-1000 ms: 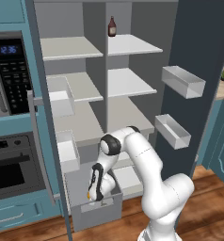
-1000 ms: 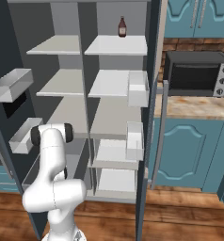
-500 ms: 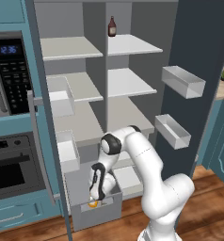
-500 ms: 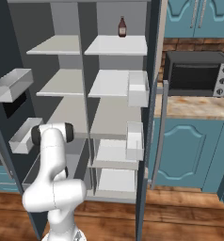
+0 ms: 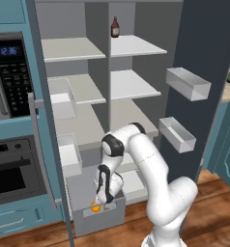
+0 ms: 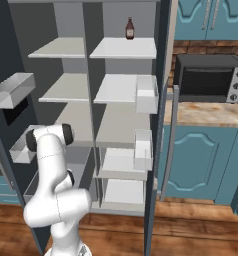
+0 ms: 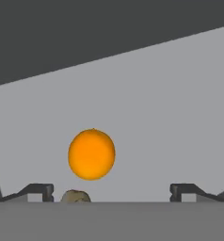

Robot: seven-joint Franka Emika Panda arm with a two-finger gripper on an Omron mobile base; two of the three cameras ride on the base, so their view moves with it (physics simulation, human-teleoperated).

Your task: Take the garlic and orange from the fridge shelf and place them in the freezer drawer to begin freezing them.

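The orange (image 7: 91,154) lies loose on the grey floor of the freezer drawer (image 7: 175,113), apart from both fingers. A pale brownish lump, the garlic (image 7: 75,196), peeks up just below it in the hand view. My gripper (image 7: 111,192) hangs open over them, its fingertips (image 7: 37,190) spread wide with nothing between. From the left base view the orange (image 5: 95,208) sits inside the pulled-out freezer drawer (image 5: 101,221), right under my gripper (image 5: 103,197). The fridge shelf (image 5: 136,46) up top carries just a dark bottle (image 5: 115,27).
Clear door bins (image 5: 187,83) jut from the open door on the right. Clear bins (image 5: 68,154) stick out on the open left door. A microwave (image 5: 10,77) and oven sit left of the fridge. A toaster oven (image 6: 208,77) stands on the counter.
My jaws have spread apart and let go of the orange, which dropped to the drawer floor. The arm has barely moved.
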